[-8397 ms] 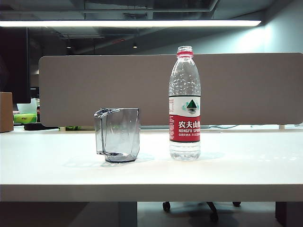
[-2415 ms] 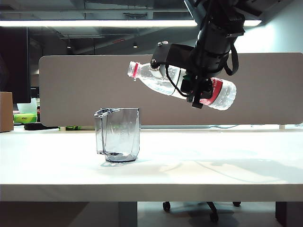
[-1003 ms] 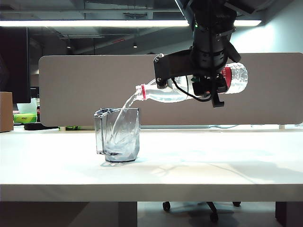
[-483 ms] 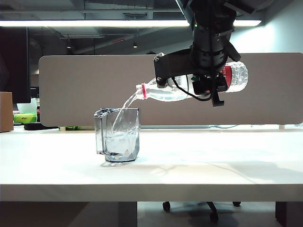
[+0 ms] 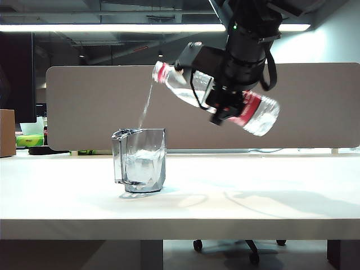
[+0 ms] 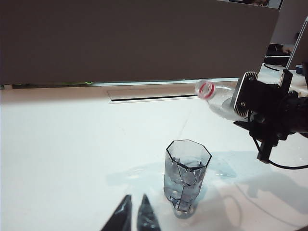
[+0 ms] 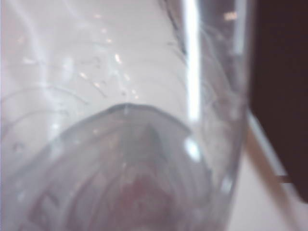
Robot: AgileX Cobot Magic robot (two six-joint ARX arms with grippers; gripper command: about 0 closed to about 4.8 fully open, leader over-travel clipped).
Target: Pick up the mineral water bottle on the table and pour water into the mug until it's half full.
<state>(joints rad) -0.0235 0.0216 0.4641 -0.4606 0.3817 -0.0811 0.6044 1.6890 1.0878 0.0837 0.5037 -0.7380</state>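
Above the mug (image 5: 140,160), right hand (image 5: 222,93) clamped on mineral water bottle (image 5: 260,115), left hand (image 6: 134,216) together.

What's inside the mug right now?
The mug holds churning water, roughly halfway up. A thin stream still falls from the bottle tilted above it in the right pincer. Ripples and faceted walls hide the exact level and the bottom.
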